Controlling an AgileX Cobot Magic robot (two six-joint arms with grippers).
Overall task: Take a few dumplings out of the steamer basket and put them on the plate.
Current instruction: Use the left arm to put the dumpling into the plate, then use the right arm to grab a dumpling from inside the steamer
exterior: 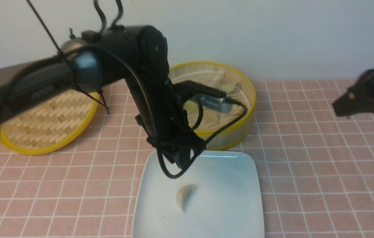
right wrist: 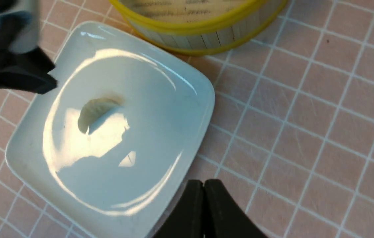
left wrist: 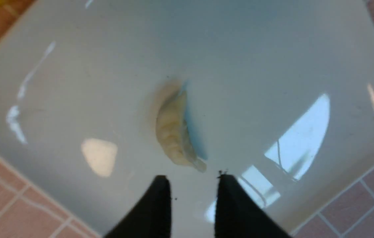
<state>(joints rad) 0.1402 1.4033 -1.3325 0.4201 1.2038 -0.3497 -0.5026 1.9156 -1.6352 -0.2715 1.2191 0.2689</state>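
Note:
One beige dumpling (exterior: 185, 196) lies near the middle of the white square plate (exterior: 230, 205); it also shows in the left wrist view (left wrist: 173, 130) and the right wrist view (right wrist: 95, 110). My left gripper (left wrist: 193, 180) is open and empty, hanging just above the plate's far edge, a little short of the dumpling. The steamer basket (exterior: 245, 119) stands behind the plate, its inside partly hidden by my left arm; pale green dumplings (exterior: 226, 87) show on the cloth inside. My right gripper (right wrist: 203, 183) is shut and empty, high at the right, off the plate (right wrist: 160, 109).
The flat woven lid (exterior: 46, 124) with a yellow rim lies at the back left. The table is covered by a pink checked cloth (exterior: 322, 172). The left arm's cable loops over the plate's far edge (exterior: 170, 172).

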